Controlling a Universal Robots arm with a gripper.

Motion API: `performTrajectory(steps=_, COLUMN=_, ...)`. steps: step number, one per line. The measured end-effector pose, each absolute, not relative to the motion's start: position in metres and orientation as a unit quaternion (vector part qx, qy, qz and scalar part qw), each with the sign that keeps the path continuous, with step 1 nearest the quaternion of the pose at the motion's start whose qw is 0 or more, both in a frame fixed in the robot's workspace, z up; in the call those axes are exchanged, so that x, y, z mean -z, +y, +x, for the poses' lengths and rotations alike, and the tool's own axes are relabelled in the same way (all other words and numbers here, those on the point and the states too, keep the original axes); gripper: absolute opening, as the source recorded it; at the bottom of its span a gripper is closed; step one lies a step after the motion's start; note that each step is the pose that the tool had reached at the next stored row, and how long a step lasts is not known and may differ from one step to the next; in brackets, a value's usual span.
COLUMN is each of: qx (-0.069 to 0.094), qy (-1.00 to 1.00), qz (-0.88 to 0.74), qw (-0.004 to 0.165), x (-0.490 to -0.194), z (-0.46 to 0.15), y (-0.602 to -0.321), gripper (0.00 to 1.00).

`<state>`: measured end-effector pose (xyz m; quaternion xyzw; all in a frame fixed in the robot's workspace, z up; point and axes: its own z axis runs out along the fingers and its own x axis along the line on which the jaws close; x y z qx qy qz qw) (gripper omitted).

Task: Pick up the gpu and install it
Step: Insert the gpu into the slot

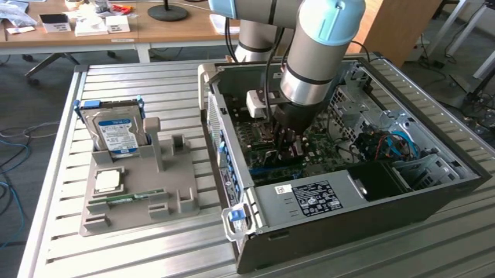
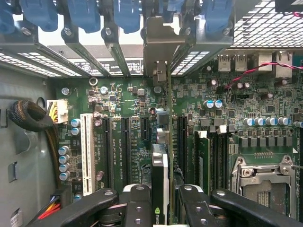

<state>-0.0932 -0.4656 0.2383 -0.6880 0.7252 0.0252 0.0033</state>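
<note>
The gpu (image 2: 160, 166) stands edge-on between my fingers in the wrist view, a thin card with a green logo on its near edge. Its silver bracket (image 2: 158, 45) reaches the rear slot openings of the case. My gripper (image 2: 161, 196) is shut on the card, one black finger (image 2: 137, 203) on each side. The card runs along a black expansion slot (image 2: 142, 130) on the green motherboard (image 2: 118, 94); I cannot tell if it is seated. In the exterior view my gripper (image 1: 284, 145) is deep inside the open computer case (image 1: 232, 174), over the board.
Blue slot latches (image 2: 85, 14) line the case's rear wall. A white slot (image 2: 86, 151) and memory sticks (image 2: 203, 156) flank the card, and a CPU socket (image 2: 262, 177) lies beyond. Outside, a grey stand (image 1: 143, 200) holds a hard drive (image 1: 116, 133), a processor (image 1: 108, 180) and a memory stick (image 1: 127, 198).
</note>
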Motion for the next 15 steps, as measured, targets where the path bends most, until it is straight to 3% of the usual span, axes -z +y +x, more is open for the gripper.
performTrajectory(steps=15, qx=-0.025, qy=0.725, qz=-0.688, qw=0.003, x=-0.2369, z=-0.0933, y=-0.4656, gripper=0.27)
